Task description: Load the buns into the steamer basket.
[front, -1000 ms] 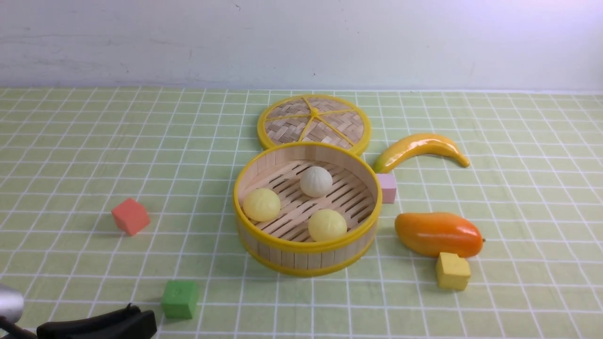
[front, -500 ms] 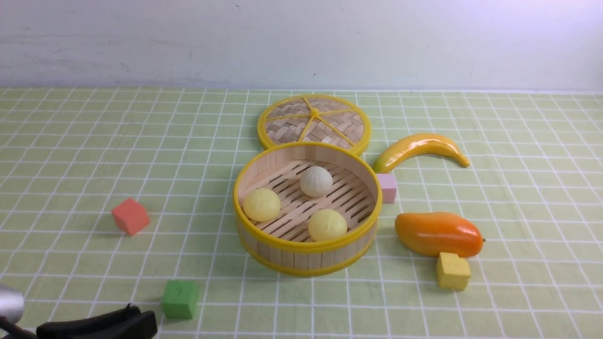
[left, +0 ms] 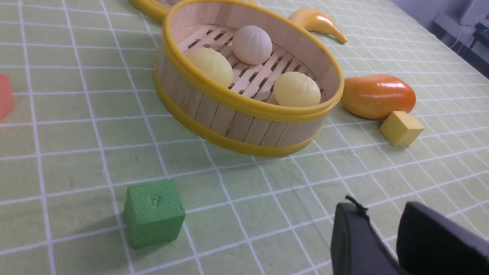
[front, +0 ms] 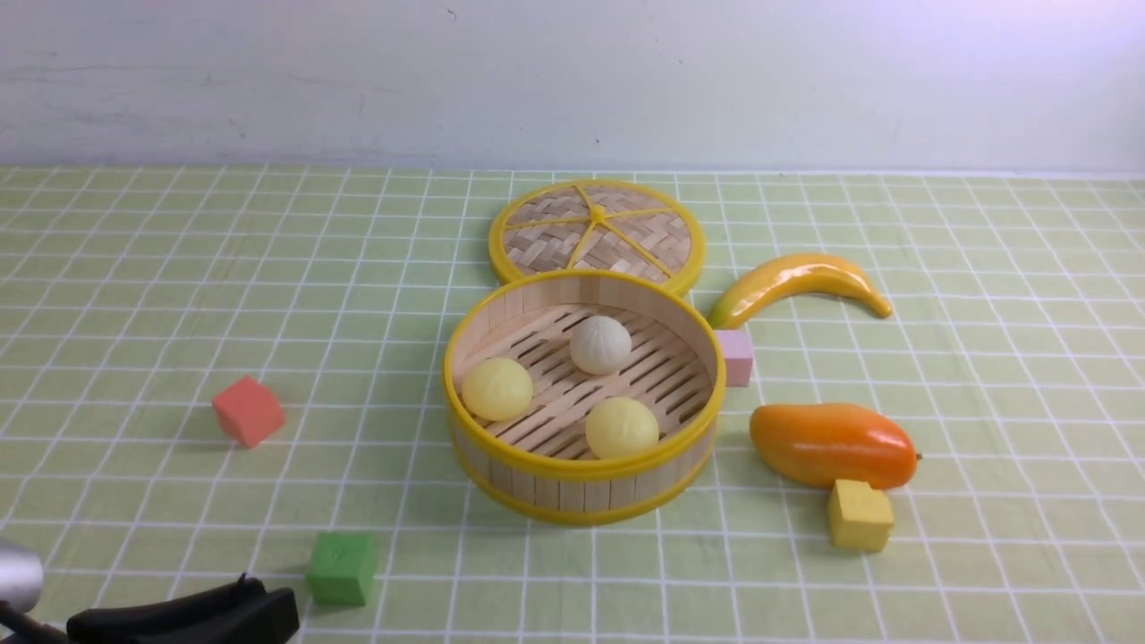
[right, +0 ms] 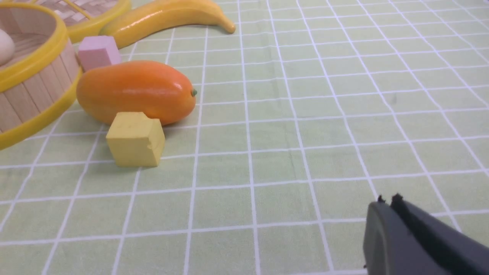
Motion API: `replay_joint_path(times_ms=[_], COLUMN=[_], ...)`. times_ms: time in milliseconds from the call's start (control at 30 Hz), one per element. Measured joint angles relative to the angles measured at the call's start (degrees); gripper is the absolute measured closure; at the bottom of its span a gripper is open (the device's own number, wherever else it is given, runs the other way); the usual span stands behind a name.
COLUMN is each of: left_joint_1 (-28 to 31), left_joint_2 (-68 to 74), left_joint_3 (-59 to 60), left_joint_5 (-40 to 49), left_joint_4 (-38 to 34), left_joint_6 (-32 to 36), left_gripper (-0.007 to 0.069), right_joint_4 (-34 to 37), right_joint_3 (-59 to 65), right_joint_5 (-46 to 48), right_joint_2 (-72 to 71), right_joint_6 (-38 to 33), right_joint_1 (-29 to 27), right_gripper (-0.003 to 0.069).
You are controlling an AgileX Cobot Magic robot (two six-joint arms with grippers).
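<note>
The steamer basket (front: pixel 572 494) stands mid-table. All three buns lie on its slatted floor: a pale yellow bun (front: pixel 496 388) on the left, a second pale yellow bun (front: pixel 622 427) at the front, and the off-white pleated bun (front: pixel 600 344) at the back. They also show in the left wrist view, inside the basket (left: pixel 229 118). My left gripper (front: pixel 268 610) is raised at the near left corner, its fingers slightly apart and empty (left: pixel 376 208). My right gripper (right: pixel 387 200) is shut and empty over bare cloth, out of the front view.
The woven lid (front: pixel 597 231) lies behind the basket. A banana (front: pixel 796 282), pink cube (front: pixel 735 356), mango (front: pixel 832 444) and yellow cube (front: pixel 859 514) are to its right. A red cube (front: pixel 248 410) and green cube (front: pixel 341 568) are to its left.
</note>
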Motion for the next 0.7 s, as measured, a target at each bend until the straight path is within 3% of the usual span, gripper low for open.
replay_joint_path(times_ms=[167,300,400,500,600,700], left_joint_1=[0.6,8.9,21.1,28.9,34.0,34.3], left_joint_2=[-1.5,-7.6,-17.7,-24.3,-30.4,-31.2], left_joint_3=[0.7,2.3,4.1,5.9,9.1,11.6], left_joint_5=[-6.9,-10.2,-4.0,4.2,14.2,21.5], left_joint_4=[0.0,-1.2,-2.6,-1.9,-0.1,0.3], left_joint_6=[0.9,2.1,1.7,1.7,1.8,1.9], left_gripper=[0.0445,0.0442,0.0442,0.046,0.0533,0.0634], right_joint_4=[0.0,0.0,-0.1,-0.1,-0.1,-0.1], right_joint_3=[0.0,0.0,0.0,0.0,0.0,0.0], right_joint_5=[0.0,0.0,0.0,0.0,0.0,0.1], right_joint_2=[0.0,0.0,0.0,0.0,0.0,0.0], right_joint_6=[0.0,0.0,0.0,0.0,0.0,0.0], right_joint_1=[0.0,0.0,0.0,0.0,0.0,0.0], right_gripper=[0.0649,0.0645,0.0642,0.0638,0.0635,0.0629])
